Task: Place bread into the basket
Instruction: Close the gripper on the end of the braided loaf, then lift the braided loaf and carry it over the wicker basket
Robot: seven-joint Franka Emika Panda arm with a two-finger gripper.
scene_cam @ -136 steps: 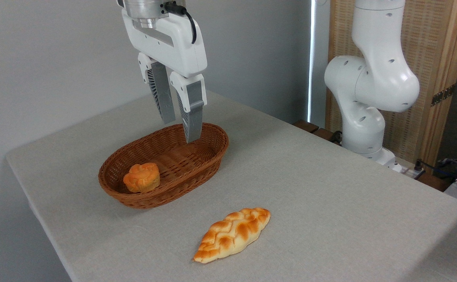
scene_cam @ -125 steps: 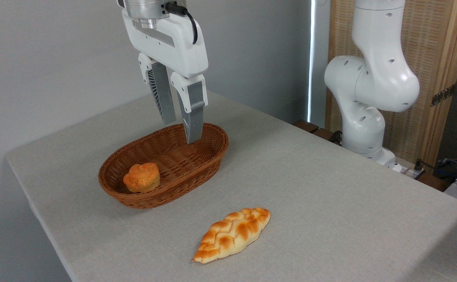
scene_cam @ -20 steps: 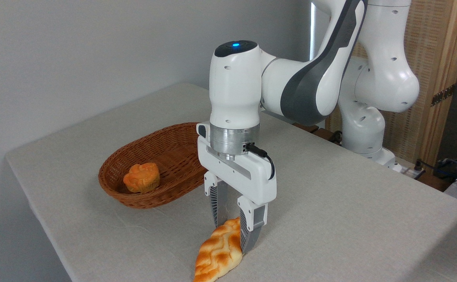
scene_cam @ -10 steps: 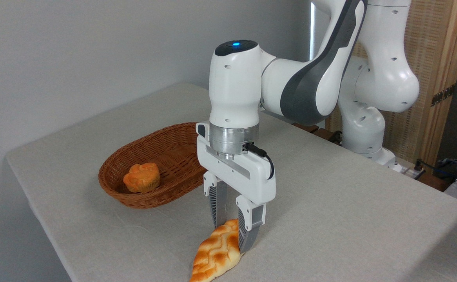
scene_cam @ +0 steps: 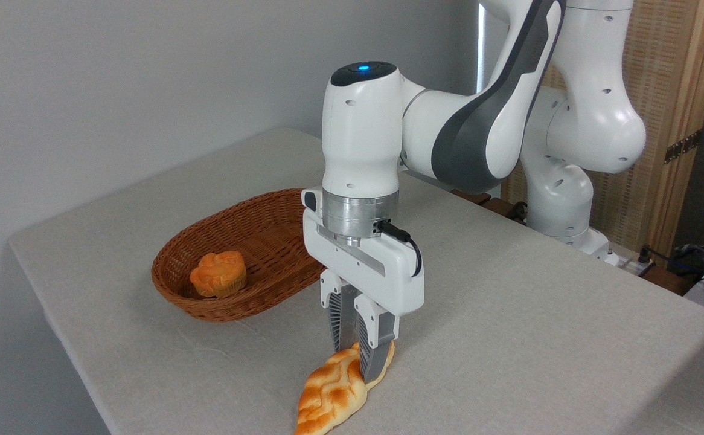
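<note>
The bread (scene_cam: 332, 396) lies on the table (scene_cam: 509, 314) at the bottom centre of the frame, a long braided loaf, golden with browned ridges. Its near pointed end reaches almost to the lower edge of the picture, close to the table's front edge; its far end runs up and to the right, under my fingers.

My gripper (scene_cam: 359, 362) points straight down onto that far end. My two grey fingers (scene_cam: 371, 347) are drawn close together and pinch the loaf near its upper tip, with a little of the crust showing to the right of the nearer finger. I have hold of the bread, and most of its length looks to be lying on the cloth; whether the pinched end is lifted I cannot tell.

Above the fingers sit my white hand body with a black cable looped at its side, then the metal wrist ring and the white joint with a blue light on top. My arm (scene_cam: 479, 121) sweeps away to the upper right.

The basket (scene_cam: 279, 279) sits on the table to the left of my wrist, at middle left of the frame, apart from the loaf. Its right end is hidden behind my hand. In its left end rests a small round orange bun (scene_cam: 218, 274).

A pale grey wall fills the upper left.
</note>
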